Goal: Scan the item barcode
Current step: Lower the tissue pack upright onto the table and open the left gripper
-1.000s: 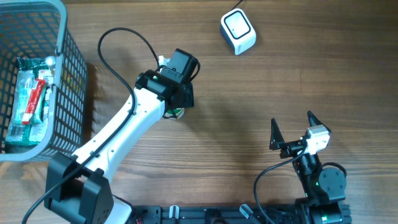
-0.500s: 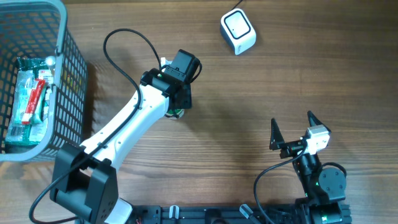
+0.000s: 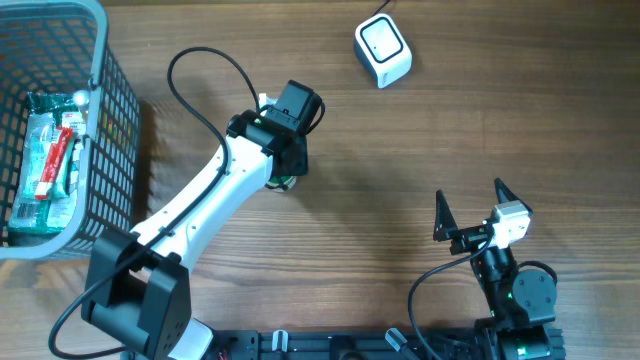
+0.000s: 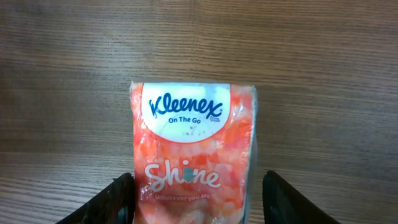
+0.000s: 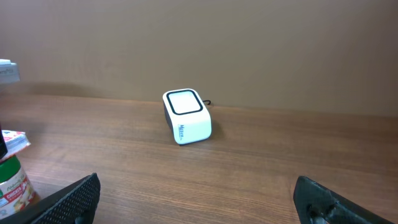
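Note:
An orange and white Kleenex tissue pack (image 4: pixel 193 149) rests on top of a can between the jaws of my left gripper (image 4: pixel 198 186). The left finger (image 4: pixel 121 199) touches the pack's side, while a narrow strip of table shows between the pack and the right finger (image 4: pixel 283 199). From overhead, the left gripper (image 3: pixel 285 150) points down and hides the pack. The white barcode scanner (image 3: pixel 382 51) sits at the far edge of the table, also seen as the white scanner (image 5: pixel 186 116) ahead of my right gripper (image 5: pixel 199 205). The right gripper (image 3: pixel 470 195) is wide open and empty near the front edge.
A grey wire basket (image 3: pixel 110 120) at the far left holds several packaged items (image 3: pixel 48 165). A green-labelled can (image 5: pixel 13 185) stands beside the left arm, its edge peeking out (image 3: pixel 284 183) under the gripper. A black cable (image 3: pixel 200 60) loops over the table.
The left jaws have narrowed around the tissue pack, and the left arm has shifted slightly. The right arm has not moved.

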{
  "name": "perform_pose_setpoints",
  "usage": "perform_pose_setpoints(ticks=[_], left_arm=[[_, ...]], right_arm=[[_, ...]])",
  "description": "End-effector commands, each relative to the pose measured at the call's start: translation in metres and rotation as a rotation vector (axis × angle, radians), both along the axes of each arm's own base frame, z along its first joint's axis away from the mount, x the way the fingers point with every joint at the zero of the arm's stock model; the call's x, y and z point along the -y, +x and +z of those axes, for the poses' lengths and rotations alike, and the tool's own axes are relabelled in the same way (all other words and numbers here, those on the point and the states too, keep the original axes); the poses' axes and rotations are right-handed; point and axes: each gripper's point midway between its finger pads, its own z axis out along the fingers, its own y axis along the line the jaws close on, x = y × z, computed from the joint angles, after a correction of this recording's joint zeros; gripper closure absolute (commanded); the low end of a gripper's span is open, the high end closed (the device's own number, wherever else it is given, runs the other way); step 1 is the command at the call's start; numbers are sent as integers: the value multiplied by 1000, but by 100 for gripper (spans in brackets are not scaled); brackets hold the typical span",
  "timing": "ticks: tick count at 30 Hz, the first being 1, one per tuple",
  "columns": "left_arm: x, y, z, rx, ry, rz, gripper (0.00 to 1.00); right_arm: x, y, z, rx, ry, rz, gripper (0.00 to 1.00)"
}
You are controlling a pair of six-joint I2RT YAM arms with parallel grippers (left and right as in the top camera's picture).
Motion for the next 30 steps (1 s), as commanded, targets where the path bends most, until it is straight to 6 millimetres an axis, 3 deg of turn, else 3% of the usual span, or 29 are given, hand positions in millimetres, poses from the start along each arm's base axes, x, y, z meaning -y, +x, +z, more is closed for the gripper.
perform_pose_setpoints(ticks=[1,4,10,18,24,30], left_arm=[[-10,-4,-13,-20,44,13,45],[-14,-3,-12,-9,70,19,52],[-14,-2,-12,-6,67,19,57],[-14,-14,-14,-59,58,10,57],[-12,-14,-14,-58,50,9,51],[-9,-13,-14,-59,32,6,51]], right_arm=[[3,0,1,9,-10,-14,0],[3,0,1,9,-10,-14,0],[3,0,1,9,-10,-14,0],[3,0,1,9,-10,-14,0],[3,0,1,9,-10,-14,0],[3,0,1,9,-10,-14,0]])
